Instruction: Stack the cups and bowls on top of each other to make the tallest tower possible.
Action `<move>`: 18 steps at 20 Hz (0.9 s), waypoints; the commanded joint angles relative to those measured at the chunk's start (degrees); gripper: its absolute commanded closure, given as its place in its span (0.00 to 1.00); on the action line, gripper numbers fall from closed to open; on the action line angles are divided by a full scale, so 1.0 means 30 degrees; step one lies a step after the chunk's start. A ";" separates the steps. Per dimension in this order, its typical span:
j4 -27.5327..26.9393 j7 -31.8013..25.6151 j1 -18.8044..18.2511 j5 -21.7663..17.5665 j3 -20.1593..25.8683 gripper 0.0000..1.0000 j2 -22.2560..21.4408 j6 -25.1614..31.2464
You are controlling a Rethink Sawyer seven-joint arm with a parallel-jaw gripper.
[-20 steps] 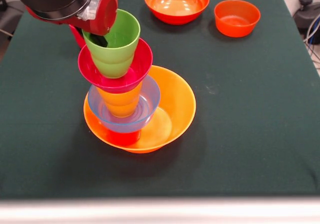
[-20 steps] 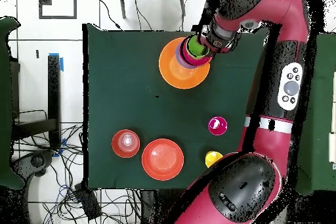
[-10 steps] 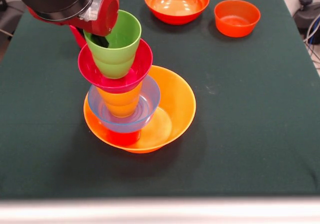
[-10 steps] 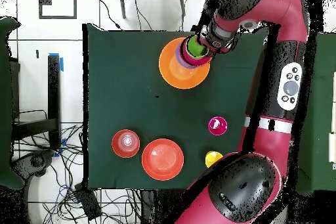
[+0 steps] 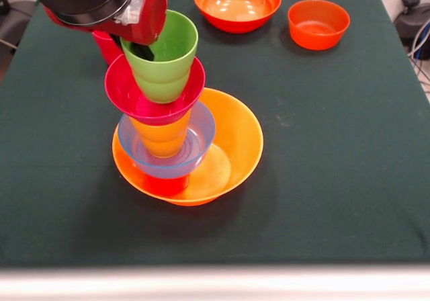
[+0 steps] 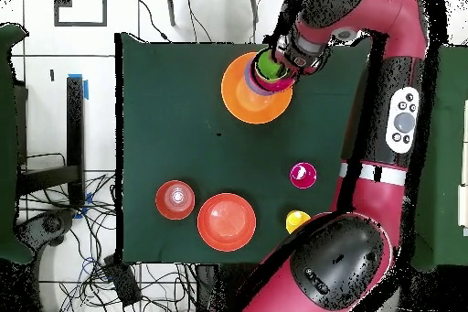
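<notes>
One gripper point(image 5: 138, 46) reached into the green cup point(image 5: 163, 59) atop the tower point(image 5: 164, 130) and held it. The tower stood in the orange bowl point(image 5: 232, 140) on the dark green table point(image 5: 336, 146).

Green cup point(image 5: 162, 56) tilted atop the tower point(image 5: 164, 126), over a magenta bowl point(image 5: 144, 96); gripper point(image 5: 138, 49) reaching inside the cup's rim.

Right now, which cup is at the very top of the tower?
The green cup, held by the gripper over the magenta bowl. The orange cup is lower down, under that bowl.
</notes>
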 commanded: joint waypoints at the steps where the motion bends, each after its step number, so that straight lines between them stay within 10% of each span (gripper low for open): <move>1: 0.1493 -0.5087 0.0129 -0.0271 -0.1668 0.00 0.0072 -0.1816; 18: 0.1330 -0.5311 0.0213 -0.0500 -0.1655 0.00 0.0043 -0.1751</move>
